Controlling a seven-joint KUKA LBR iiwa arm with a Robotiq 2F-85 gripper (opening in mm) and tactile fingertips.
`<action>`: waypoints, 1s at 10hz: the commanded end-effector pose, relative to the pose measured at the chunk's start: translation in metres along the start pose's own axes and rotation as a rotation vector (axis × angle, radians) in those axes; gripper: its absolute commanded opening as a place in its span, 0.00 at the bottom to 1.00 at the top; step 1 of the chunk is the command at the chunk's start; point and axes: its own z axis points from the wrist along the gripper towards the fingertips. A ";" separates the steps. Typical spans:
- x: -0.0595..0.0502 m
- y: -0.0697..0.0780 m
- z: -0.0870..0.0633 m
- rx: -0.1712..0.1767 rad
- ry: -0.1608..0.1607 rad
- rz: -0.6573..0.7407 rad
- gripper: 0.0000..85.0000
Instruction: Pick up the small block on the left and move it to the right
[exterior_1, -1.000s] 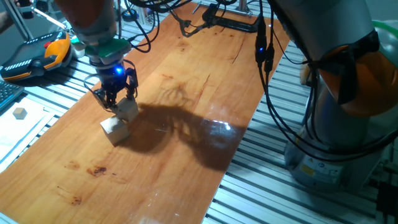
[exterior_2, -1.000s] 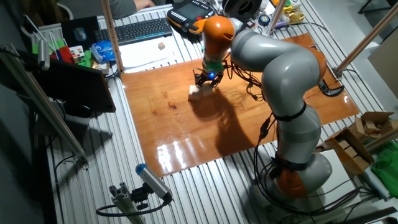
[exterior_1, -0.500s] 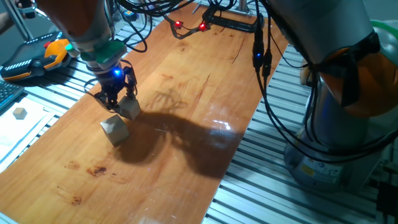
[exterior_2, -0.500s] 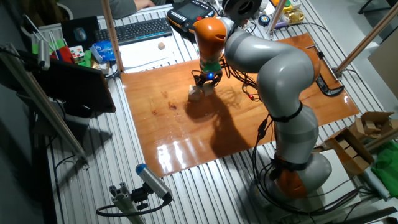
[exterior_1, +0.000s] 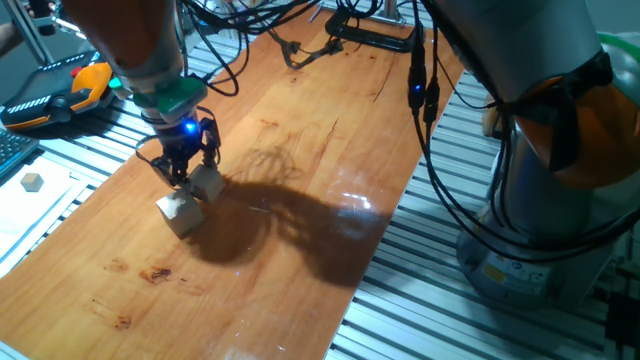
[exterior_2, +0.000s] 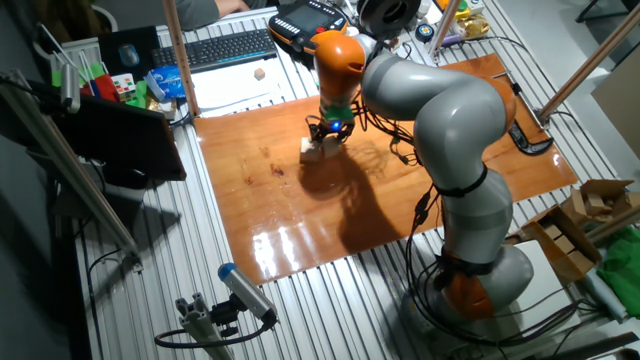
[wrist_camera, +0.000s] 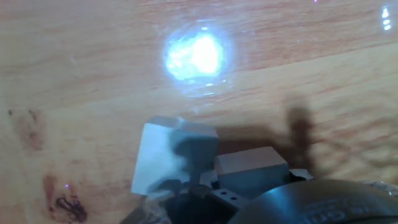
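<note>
The small block (exterior_1: 209, 183) is a pale wooden cube held between my gripper's fingers. The larger pale cube (exterior_1: 180, 212) sits next to it on the near left. In the hand view one dark finger (wrist_camera: 191, 152) stands between the larger cube (wrist_camera: 161, 158) on the left and the small block (wrist_camera: 252, 167) on the right. The jaws grip the small block. In the other fixed view the gripper (exterior_2: 328, 137) is low over the pale cubes (exterior_2: 311, 151).
A tiny tan cube (exterior_1: 33, 181) lies on white paper left of the board. An orange and black handset (exterior_1: 60, 90) lies at the far left. Cables (exterior_1: 330, 35) lie on the board's far end. A keyboard (exterior_2: 225, 47) sits behind the board.
The gripper has shifted a little down toward the board. The small block moved with it, closer to the larger cube, which was nudged slightly left.
</note>
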 end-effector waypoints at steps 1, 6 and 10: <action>-0.001 0.001 0.003 -0.009 -0.001 0.003 0.02; -0.002 0.001 0.006 -0.012 0.013 0.100 0.71; -0.002 0.001 0.007 -0.024 0.016 0.099 0.71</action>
